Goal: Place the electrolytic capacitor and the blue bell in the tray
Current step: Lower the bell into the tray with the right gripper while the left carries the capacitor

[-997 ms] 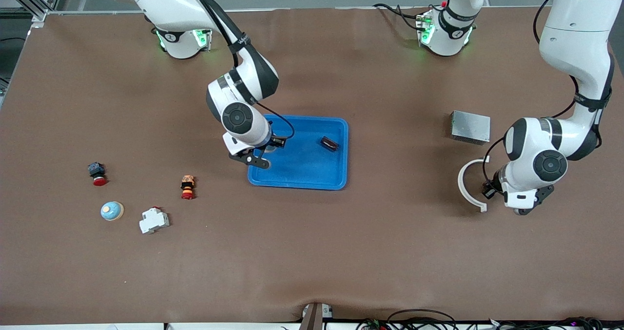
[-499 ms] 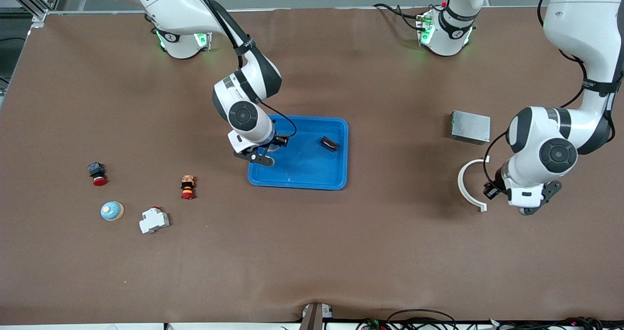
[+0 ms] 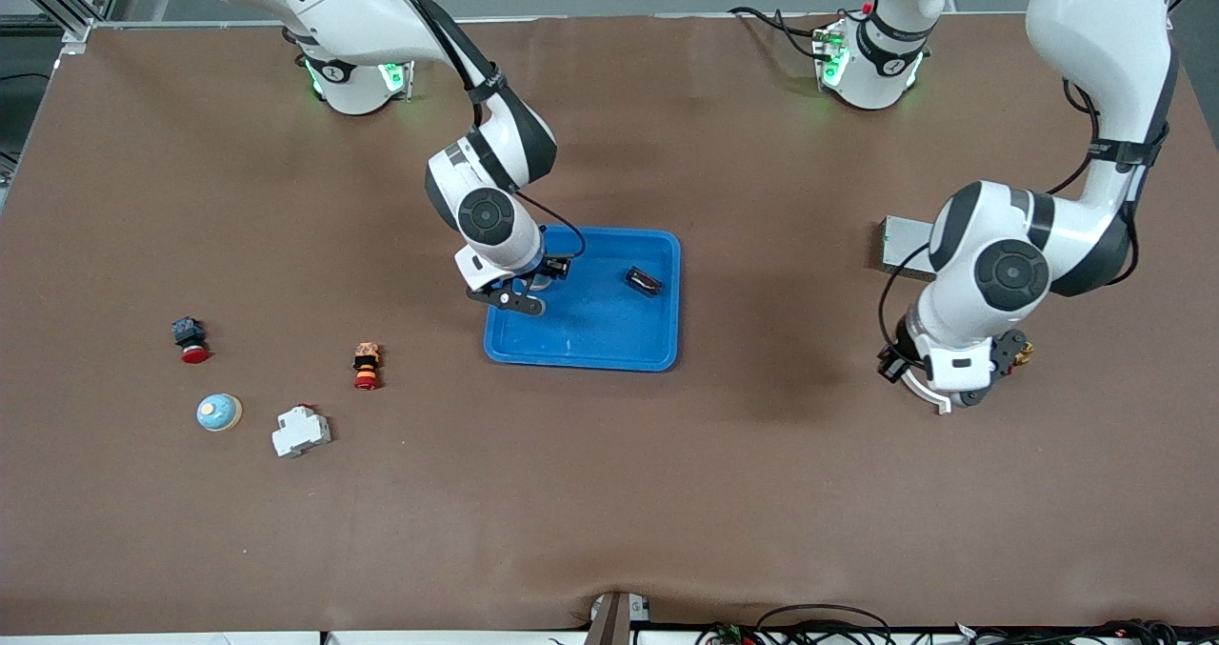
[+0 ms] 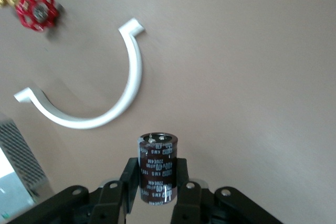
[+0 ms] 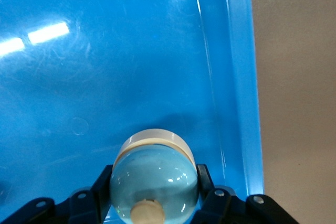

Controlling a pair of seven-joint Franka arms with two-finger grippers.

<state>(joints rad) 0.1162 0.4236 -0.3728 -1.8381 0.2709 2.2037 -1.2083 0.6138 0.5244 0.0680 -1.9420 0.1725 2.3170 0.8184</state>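
Observation:
The bright-blue tray (image 3: 609,340) lies mid-table. My right gripper (image 3: 519,294) hangs over the tray's corner toward the right arm's end, shut on a light-blue bell (image 5: 155,182) with a cream button; the tray floor (image 5: 131,51) is right below it. My left gripper (image 3: 955,388) is shut on the dark brown electrolytic capacitor (image 4: 157,166), held level above the bare table beside a white C-shaped ring (image 4: 105,114). A second light-blue bell (image 3: 219,412) sits on the table toward the right arm's end. A small dark part (image 3: 644,281) lies in the tray.
A grey metal box (image 3: 895,243) is partly hidden by the left arm. A red valve handle (image 4: 37,10) lies by the ring (image 3: 929,393). A red push button (image 3: 190,338), an orange switch (image 3: 366,364) and a white breaker (image 3: 301,431) lie near the second bell.
My left arm has swung toward the tray with the capacitor and now covers the white ring. My right gripper has moved a little farther in over the tray with the bell.

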